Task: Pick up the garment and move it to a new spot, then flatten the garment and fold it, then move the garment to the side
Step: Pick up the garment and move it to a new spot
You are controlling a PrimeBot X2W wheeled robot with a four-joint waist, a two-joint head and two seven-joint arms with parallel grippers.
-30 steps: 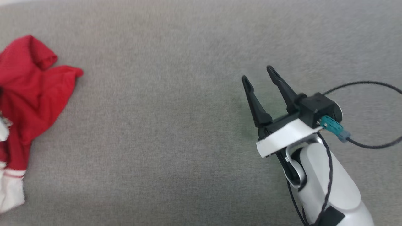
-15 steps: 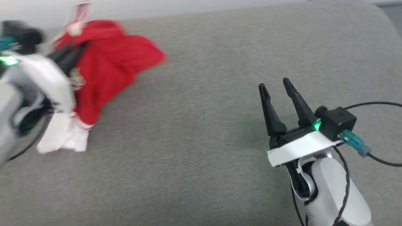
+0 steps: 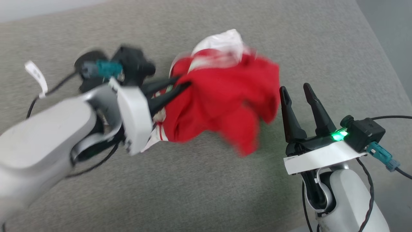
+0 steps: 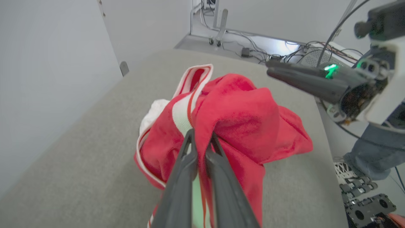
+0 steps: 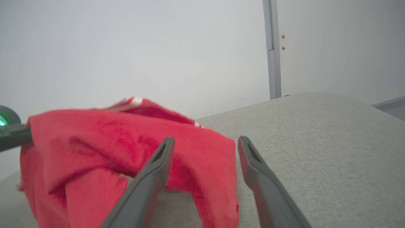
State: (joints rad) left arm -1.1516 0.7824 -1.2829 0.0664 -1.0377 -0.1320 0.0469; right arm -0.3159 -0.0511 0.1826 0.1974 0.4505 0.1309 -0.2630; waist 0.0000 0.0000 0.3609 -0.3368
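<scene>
A red shirt (image 3: 225, 96) (image 4: 246, 110) (image 5: 110, 136) with white trim hangs bunched from the left gripper (image 3: 182, 82) (image 4: 202, 136); its jaws are pinched almost together on a fold beside the striped collar band; the bundle is over the middle of a grey fabric surface (image 3: 193, 193), and whether its lower folds touch it I cannot tell; the right gripper (image 3: 295, 87) (image 5: 206, 139) stands just beside the shirt, jaws fully open and holding nothing; a green light (image 3: 337, 135) glows at its base.

Bright, soft, even light with only faint shadows. In the head view, motion blur smears the shirt (image 3: 222, 96) and left claw (image 3: 184, 82). The wrist views bend at their edges.
</scene>
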